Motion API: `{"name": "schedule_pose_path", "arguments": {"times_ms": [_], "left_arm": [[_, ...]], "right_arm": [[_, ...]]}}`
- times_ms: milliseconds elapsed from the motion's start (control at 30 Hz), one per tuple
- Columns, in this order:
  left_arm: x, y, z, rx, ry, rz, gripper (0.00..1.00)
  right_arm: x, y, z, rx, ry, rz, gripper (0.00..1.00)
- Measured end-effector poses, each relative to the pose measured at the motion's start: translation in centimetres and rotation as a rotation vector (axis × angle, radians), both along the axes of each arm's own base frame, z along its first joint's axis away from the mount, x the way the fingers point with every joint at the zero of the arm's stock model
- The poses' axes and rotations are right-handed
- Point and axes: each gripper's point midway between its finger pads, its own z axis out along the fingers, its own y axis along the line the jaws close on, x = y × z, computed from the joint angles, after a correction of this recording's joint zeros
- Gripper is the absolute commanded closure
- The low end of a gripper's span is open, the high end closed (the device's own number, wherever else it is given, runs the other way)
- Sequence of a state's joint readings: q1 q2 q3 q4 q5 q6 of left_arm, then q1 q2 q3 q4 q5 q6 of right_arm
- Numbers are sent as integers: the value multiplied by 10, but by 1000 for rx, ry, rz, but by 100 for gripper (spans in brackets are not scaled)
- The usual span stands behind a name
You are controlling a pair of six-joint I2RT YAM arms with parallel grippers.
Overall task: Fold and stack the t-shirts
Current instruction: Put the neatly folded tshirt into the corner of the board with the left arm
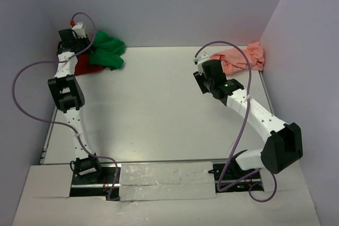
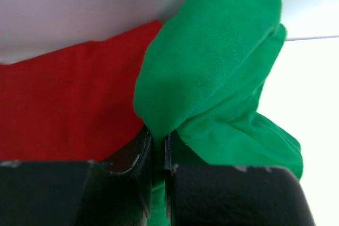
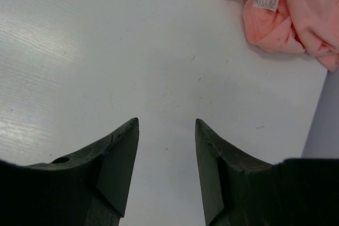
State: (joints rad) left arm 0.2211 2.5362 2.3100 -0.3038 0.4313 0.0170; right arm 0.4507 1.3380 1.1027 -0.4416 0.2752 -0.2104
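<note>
The left hand [image 2: 158,142] pinched a fold of the limp green t-shirt [image 1: 108,51], bunched against the red t-shirt [image 1: 83,67] at the surface's [image 1: 159,109] 10 o'clock, while the right hand [image 3: 167,130] stood wide and empty near the crumpled pink t-shirt [image 1: 241,59] at 2 o'clock, where a hem likely offered the surest hold.

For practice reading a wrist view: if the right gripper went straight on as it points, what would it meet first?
Probably bare table. The right gripper is open, and the pink shirt lies right of its line.
</note>
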Motion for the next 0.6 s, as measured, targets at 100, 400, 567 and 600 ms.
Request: {"name": "schedule_pose_path", "arguments": {"times_ms": [100,400,567,600], "left_arm": [[-1,17,-1,1,7,53,100],[-14,65,13,26,6,197,100],[-18,89,24,39,-10,248,100],[-19,92,25,39,-10,254,100]], "right_arm": [[1,1,-4,2,11,1,46],[2,5,-16,1,44,7,47],[1,6,-21,1,59,13,47],[1,6,-21,2,60,14,47]]}}
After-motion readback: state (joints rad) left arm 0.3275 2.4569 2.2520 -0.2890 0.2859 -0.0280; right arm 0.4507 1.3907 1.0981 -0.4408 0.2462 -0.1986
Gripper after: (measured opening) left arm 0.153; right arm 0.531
